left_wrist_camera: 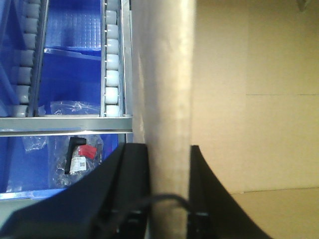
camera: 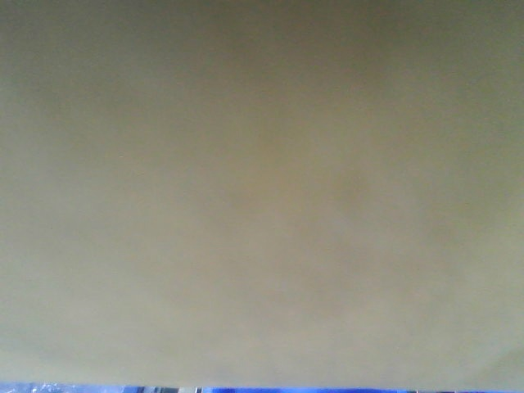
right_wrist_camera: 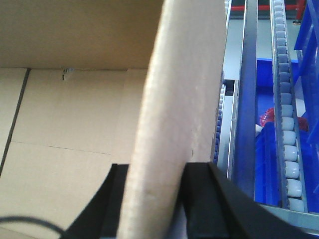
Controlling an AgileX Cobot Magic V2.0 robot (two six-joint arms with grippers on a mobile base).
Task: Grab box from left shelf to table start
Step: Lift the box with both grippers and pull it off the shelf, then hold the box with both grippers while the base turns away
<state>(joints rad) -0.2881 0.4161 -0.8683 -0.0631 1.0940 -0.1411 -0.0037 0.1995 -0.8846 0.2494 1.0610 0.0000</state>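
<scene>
Left wrist view: blue bins (left_wrist_camera: pixel 75 64) and rollers (left_wrist_camera: pixel 112 64) at 9 to 11 o'clock. The shelf rail (left_wrist_camera: pixel 65 123) runs across below them, with a bagged part (left_wrist_camera: pixel 79 157) (red and black) under it. Left hand (left_wrist_camera: pixel 169 196) is at 6, fingers clamped either side of a box (left_wrist_camera: pixel 164 74) wall. Front view: the box face fills nearly everything, with a thin blue strip (camera: pixel 327 390) at 6. Right wrist view: right hand (right_wrist_camera: pixel 154 199) is at 6, pinching a box wall too, with more rollers and bins at 3.

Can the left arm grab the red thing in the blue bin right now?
Probably not: the left gripper is clamped on the box wall, and the red thing sits off beside it.
</scene>
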